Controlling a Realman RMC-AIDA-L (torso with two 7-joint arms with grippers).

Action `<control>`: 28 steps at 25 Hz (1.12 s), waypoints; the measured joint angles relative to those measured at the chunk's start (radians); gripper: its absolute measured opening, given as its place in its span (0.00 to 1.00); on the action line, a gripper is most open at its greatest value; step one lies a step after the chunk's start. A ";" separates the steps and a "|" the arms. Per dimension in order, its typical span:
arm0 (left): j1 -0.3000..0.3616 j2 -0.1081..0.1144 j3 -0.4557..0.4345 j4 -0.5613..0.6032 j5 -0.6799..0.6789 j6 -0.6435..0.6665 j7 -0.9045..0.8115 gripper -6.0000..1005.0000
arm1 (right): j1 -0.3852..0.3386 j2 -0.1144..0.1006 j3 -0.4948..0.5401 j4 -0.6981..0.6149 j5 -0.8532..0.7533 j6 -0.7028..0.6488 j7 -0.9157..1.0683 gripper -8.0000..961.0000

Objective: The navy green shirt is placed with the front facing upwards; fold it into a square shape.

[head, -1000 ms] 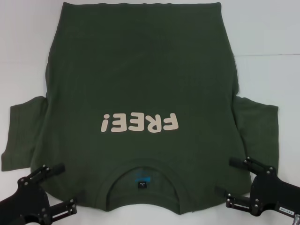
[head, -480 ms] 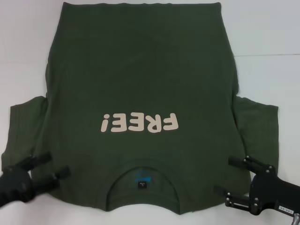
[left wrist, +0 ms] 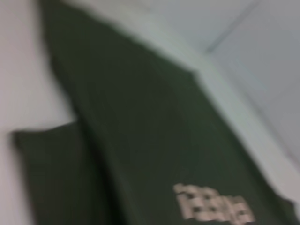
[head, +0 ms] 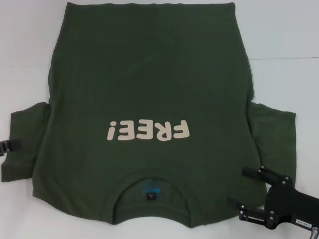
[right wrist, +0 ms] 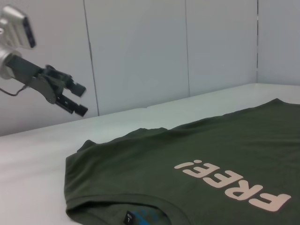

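At the table's left edge the left tool (head: 9, 145) hangs raised above the table beside the left sleeve, its fingers parted and gripping nothing, which reads as an approach toward that sleeve. The navy green shirt (head: 149, 99) lies flat and front-up across the middle of the table (head: 289, 40), hem toward the far edge and collar toward the near edge, spread so both sleeves are free to fold inward; near the near right corner the right tool (head: 245, 191) rests spread and unladen over the right shoulder, likely poised to pinch there.
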 joint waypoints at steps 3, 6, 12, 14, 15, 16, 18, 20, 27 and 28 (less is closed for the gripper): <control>-0.064 0.031 0.003 0.009 0.165 -0.049 -0.139 0.89 | 0.001 -0.001 0.000 0.000 0.000 0.000 0.000 0.94; -0.112 0.050 0.017 0.001 0.264 -0.065 -0.183 0.89 | 0.001 -0.001 0.000 0.000 -0.001 -0.001 0.002 0.94; -0.147 0.058 0.091 0.002 0.336 -0.124 -0.201 0.89 | 0.002 -0.002 0.000 0.000 -0.002 -0.003 0.009 0.94; -0.145 0.055 0.106 0.001 0.341 -0.149 -0.195 0.89 | 0.002 -0.003 0.000 0.000 -0.002 -0.003 0.013 0.94; -0.143 0.053 0.114 0.001 0.341 -0.160 -0.193 0.89 | 0.001 -0.002 0.000 0.000 -0.002 -0.003 0.014 0.94; -0.140 0.049 0.124 -0.002 0.342 -0.175 -0.192 0.89 | 0.001 -0.002 0.000 0.000 -0.002 -0.002 0.014 0.94; -0.135 0.046 0.136 -0.013 0.343 -0.203 -0.192 0.89 | 0.002 -0.001 0.000 0.000 -0.002 0.000 0.014 0.94; -0.133 0.044 0.142 -0.035 0.343 -0.226 -0.192 0.89 | 0.002 -0.001 -0.001 0.000 -0.003 0.001 0.014 0.94; -0.131 0.039 0.146 -0.063 0.346 -0.280 -0.190 0.88 | 0.003 -0.002 -0.002 0.000 -0.003 0.002 0.017 0.94; -0.131 0.038 0.146 -0.063 0.346 -0.283 -0.190 0.88 | 0.003 -0.002 -0.002 0.000 -0.003 0.002 0.017 0.94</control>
